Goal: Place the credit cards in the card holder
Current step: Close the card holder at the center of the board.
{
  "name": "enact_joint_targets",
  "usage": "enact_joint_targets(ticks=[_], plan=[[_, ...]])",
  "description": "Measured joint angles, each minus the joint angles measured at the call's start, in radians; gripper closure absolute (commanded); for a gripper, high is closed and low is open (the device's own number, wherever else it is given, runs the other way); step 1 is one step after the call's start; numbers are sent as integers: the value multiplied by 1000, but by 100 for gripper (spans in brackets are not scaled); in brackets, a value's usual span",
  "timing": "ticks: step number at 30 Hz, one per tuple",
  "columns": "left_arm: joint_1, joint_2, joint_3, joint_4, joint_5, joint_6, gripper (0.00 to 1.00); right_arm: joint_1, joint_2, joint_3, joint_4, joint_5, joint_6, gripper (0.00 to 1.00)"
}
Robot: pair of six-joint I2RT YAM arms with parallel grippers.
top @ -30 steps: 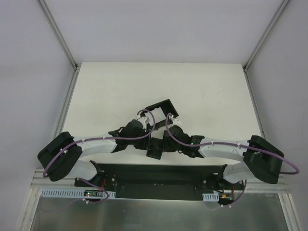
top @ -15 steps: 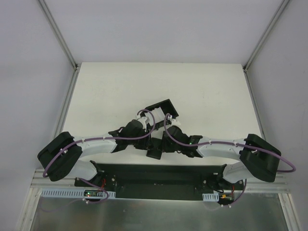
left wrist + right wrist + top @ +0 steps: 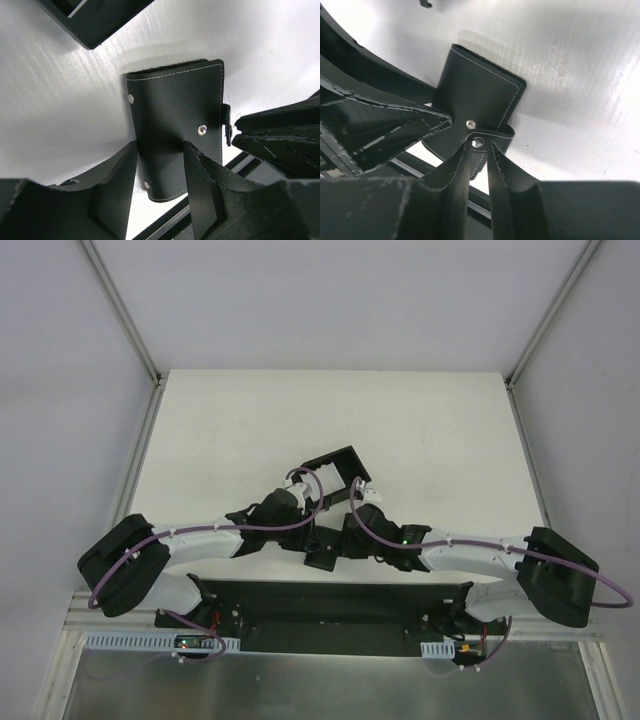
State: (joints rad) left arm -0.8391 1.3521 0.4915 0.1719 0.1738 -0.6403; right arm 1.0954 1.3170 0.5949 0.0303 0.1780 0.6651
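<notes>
The card holder (image 3: 175,115) is a flat black stitched wallet, folded shut on the white table near the front edge. My left gripper (image 3: 160,150) is part open over its near end. My right gripper (image 3: 480,146) is shut on the wallet's clasp tab (image 3: 502,135), with the tab's snap right at the fingertips. In the top view both grippers meet over the card holder (image 3: 322,558), the left gripper (image 3: 310,538) on its left and the right gripper (image 3: 340,543) on its right. No credit cards show clearly in any view.
A black walled tray (image 3: 335,468) stands just behind the grippers, and its corner (image 3: 95,22) appears in the left wrist view. The dark base rail (image 3: 330,600) runs along the table's near edge. White table lies on all other sides.
The right arm's elbow and shoulder have swung to the right and slightly down. Its gripper has stayed at the wallet. The left arm and the wallet have barely moved.
</notes>
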Motion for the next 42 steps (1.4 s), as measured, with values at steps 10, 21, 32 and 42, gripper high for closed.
enact_joint_targets(ticks=[10,21,32,42], plan=[[0,1,0,-1,1,2,58,3,-17,-33,-18,16,16,78],[-26,5,0,2,-2,1,59,3,35,-21,4,10,15,79],[-42,5,0,3,-29,-24,59,3,80,12,19,0,14,80],[-52,17,11,-2,-51,-34,68,3,84,15,23,2,14,80]])
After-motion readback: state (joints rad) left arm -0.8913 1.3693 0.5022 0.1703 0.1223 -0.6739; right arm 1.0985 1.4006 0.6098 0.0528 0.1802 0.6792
